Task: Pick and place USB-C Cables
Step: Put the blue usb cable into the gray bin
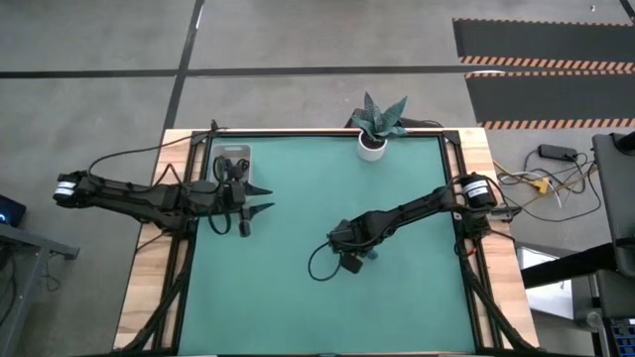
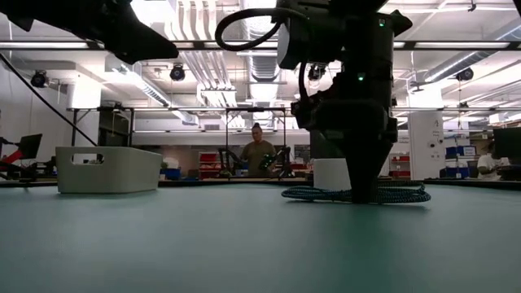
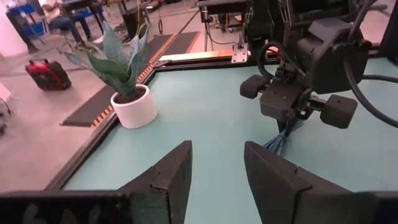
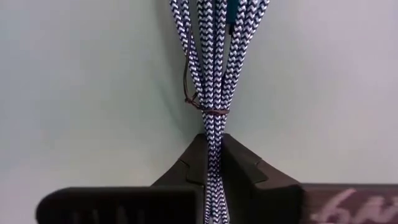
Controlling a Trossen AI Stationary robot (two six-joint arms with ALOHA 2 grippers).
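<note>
A blue-and-white braided USB-C cable bundle (image 4: 214, 56) lies flat on the green table (image 1: 298, 297) near its middle, and also shows in the low view (image 2: 326, 194). A thin wire tie (image 4: 208, 112) cinches its strands. My right gripper (image 4: 212, 142) stands over it, pointing down, shut on the bundle (image 1: 369, 256). My left gripper (image 1: 268, 198) hovers open over the table's left side, beside a pale bin (image 1: 238, 154), with nothing between its fingers (image 3: 168, 171). My right gripper pinches the gathered strands (image 4: 213, 134) between its two fingers, just next to the wire tie, about midway along the bundle. The fingers come from above, pointing down. The bundle (image 2: 403, 194) lies on the table to both sides of the fingers.
A potted plant in a white pot (image 1: 374, 139) stands at the table's far edge. The pale bin (image 2: 108, 169) sits at the far left. A black robot wire (image 1: 316, 266) loops above the table beside the right gripper. A person stands in the room beyond (image 2: 258, 150).
</note>
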